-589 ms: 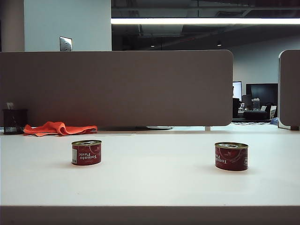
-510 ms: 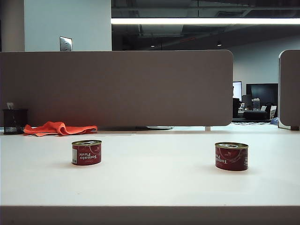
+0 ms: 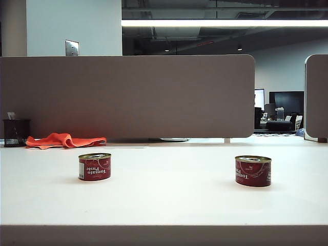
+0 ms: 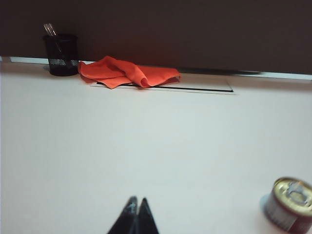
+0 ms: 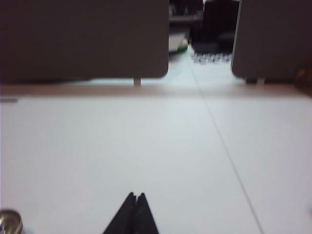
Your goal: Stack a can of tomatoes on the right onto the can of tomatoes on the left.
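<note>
Nothing of the stacking is done yet. Both tomato paste cans stand upright and well apart on the white worktop (image 3: 169,205): the left can (image 3: 94,166) near the orange cloth (image 3: 64,140) and pen holder (image 3: 16,132), the right can (image 3: 252,170) alone on its side. Neither arm shows in the exterior view. The left hand (image 4: 136,204) is clenched and empty, its can off to one side. The right hand (image 5: 135,199) is likewise clenched, holding nothing. Reaching, grasping, lifting and placing all remain.

An open-plan office: grey desk partitions (image 3: 128,95), a mesh pen cup (image 3: 15,132), monitors (image 3: 287,105) behind.
</note>
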### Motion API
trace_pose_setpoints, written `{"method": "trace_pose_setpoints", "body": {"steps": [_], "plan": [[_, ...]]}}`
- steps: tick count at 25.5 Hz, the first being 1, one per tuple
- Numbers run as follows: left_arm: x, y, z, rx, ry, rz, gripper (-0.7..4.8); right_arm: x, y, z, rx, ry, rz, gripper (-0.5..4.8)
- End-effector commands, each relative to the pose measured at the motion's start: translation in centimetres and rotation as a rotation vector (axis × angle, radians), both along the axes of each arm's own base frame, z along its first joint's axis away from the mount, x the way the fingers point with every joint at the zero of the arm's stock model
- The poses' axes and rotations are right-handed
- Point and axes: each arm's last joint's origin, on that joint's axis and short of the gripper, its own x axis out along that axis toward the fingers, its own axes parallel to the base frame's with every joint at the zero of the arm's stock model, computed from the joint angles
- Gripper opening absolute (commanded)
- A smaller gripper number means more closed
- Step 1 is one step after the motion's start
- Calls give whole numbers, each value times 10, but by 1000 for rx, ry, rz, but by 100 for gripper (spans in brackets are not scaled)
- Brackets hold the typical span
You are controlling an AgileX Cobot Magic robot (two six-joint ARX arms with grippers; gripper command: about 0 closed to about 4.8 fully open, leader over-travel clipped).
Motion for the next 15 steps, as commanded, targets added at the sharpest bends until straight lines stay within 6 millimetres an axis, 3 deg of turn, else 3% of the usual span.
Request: {"method": "trace_pose_setpoints", "body": {"steps": [1, 4, 8, 11, 15], "plan": [[-4, 0, 23, -106, -84, -6, -6, -2, 0, 14, 6, -152, -3, -8], [-11, 0, 47, -122, -150, -10, -5, -5, 0, 29, 95, -282, -14, -9], [-25, 0, 82, -120, -232, -9, -6, -16, -6, 58, 269, -368, -201, -9], [-34, 0, 109, -109, -220, -6, -6, -32, -4, 99, 258, -353, -181, -9], [-31, -2, 133, -81, -192, -55, -5, -36, 0, 130, 144, -306, -91, -9]]}}
